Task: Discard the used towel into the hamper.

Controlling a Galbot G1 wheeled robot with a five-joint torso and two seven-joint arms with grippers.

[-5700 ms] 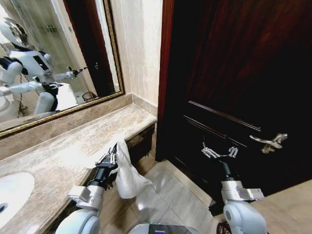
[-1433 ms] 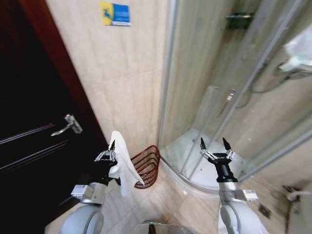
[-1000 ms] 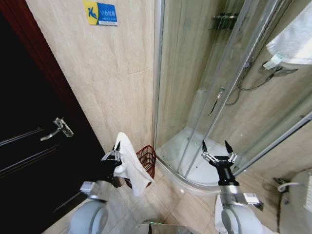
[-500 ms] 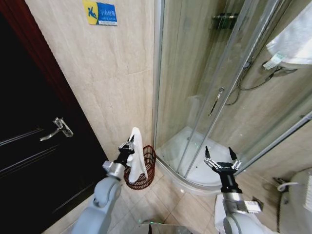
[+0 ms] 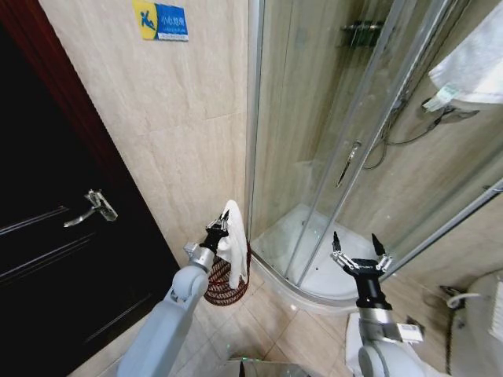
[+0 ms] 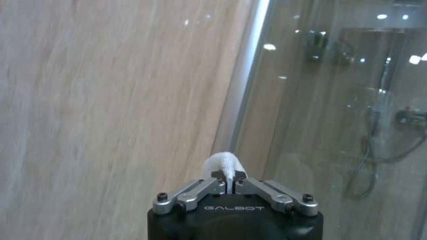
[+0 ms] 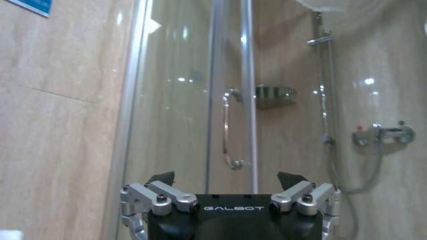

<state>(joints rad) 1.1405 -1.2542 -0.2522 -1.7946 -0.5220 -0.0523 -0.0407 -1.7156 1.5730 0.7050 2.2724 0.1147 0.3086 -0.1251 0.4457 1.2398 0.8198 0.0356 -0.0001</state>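
Left gripper (image 5: 222, 223), jaws clamped on the towel (image 5: 233, 243), holds it directly above the hamper (image 5: 222, 286) beside the shower door (image 5: 314, 173). Right gripper (image 5: 355, 250), jaws apart, idles.

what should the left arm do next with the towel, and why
Probably open the left gripper and let go. It is shut on the white towel, which hangs over the mouth of the hamper by the shower door, its lower end already at the rim. Released here, the towel should fall in. The right gripper waits open off to the side.
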